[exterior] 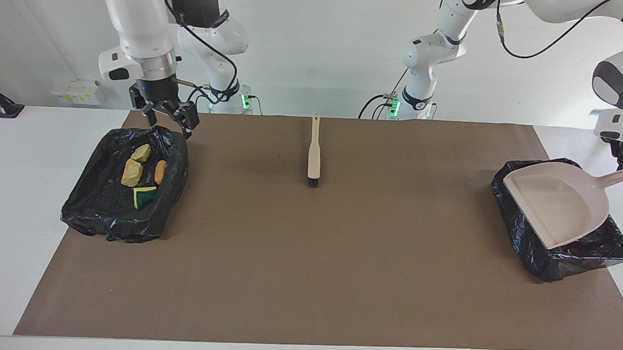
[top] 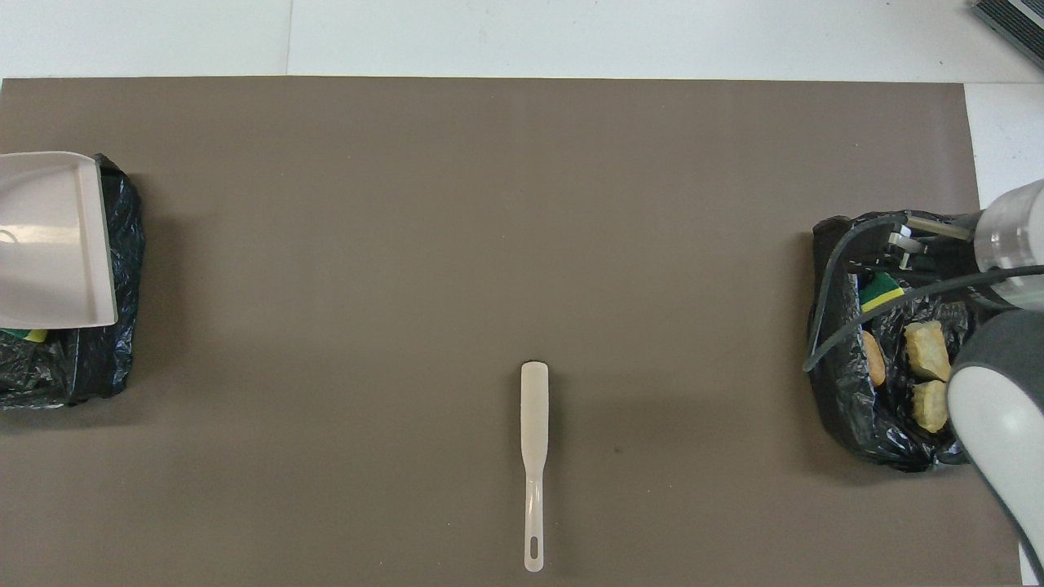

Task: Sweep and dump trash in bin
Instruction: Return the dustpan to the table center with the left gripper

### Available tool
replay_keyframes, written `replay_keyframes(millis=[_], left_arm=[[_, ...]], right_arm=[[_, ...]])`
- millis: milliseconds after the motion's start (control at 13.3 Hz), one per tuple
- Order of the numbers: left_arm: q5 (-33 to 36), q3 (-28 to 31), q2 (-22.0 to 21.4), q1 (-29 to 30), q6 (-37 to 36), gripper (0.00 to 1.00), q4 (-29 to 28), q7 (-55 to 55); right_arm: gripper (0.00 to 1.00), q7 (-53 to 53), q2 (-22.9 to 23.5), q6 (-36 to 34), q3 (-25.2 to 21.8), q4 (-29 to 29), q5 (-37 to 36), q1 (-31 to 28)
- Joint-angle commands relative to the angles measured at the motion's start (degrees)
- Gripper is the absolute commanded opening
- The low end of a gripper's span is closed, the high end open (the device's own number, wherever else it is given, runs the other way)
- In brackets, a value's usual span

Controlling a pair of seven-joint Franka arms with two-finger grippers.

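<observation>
The middle of the desk (exterior: pixel 308 278) lies open, and a claw could cross it freely. The only thing standing there is the brush (exterior: pixel 314 154), lying lengthwise by the robots' edge. At the right arm's end a black-lined bin (exterior: pixel 127 189) blocks the way, with the right claw (exterior: pixel 166 119) raised over its side away from the robots. At the left arm's end a second bin (exterior: pixel 547 256) is roofed by the dustpan (exterior: pixel 556 207).

A beige brush (top: pixel 533 465) lies on the brown mat (top: pixel 457 228), handle toward the robots. At the left arm's end a beige dustpan (top: pixel 50 240) covers a black-lined bin (top: pixel 98 359). The other bin (top: pixel 848 408) holds scraps (top: pixel 926 350) under the right arm (top: pixel 999 408).
</observation>
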Motion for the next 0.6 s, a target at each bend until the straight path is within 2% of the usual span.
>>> replay_keyframes(millis=[0, 150, 301, 526], left_arm=[[-2.2, 0.6, -2.7, -4.9, -2.5, 0.00, -4.1, -11.7], [-6.7, 0.4, -3.0, -7.4, -3.1, 0.00, -6.4, -22.6], [-7.8, 0.5, -3.8, -11.5, -2.4, 0.00, -10.3, -34.0], [-8.4, 0.4, -3.0, -17.2, 0.0, 0.00, -14.7, -54.7]], right_arm=[[1.00, -3.2, -1.0, -1.3, -0.2, 0.7, 3.1, -2.5], [1.00, -4.2, -1.2, -1.8, -0.3, 0.7, 3.2, -2.7], [1.00, -5.4, -1.9, -2.9, -0.6, 0.1, 3.2, -3.0], [1.00, -19.0, -1.7, -3.3, -6.5, 0.3, 4.0, -0.8]])
